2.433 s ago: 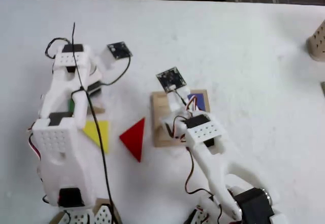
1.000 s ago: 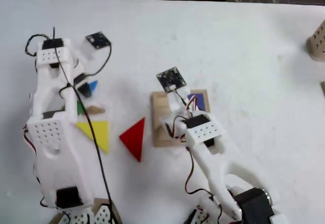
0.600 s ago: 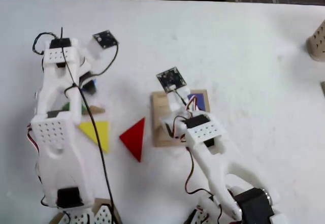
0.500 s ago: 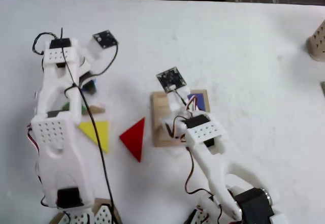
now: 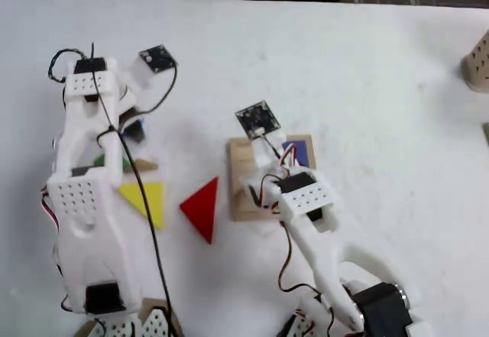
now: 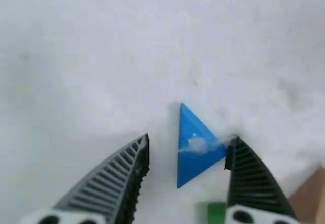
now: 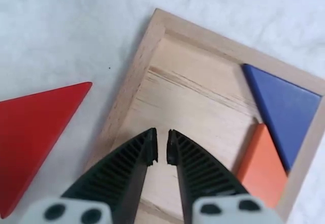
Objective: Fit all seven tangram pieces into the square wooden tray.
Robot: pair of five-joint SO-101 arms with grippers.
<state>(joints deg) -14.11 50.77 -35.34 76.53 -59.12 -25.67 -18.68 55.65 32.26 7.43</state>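
Note:
The square wooden tray lies mid-table and holds a dark blue piece and an orange piece. My right gripper hovers shut over the bare tray floor with nothing between its fingers. A red triangle lies just outside the tray's left rim. My left gripper stands open astride a small blue triangle on the table. Beside the left arm lie a yellow triangle, a green piece and a tan piece.
The white table is open to the back and the right. A wooden block with holes stands at the far right edge. The left arm's cable trails over the yellow triangle.
Since a second ago the left arm has swung slightly right, bringing its gripper over the blue triangle; it has been still for the last half second. The right arm has not moved.

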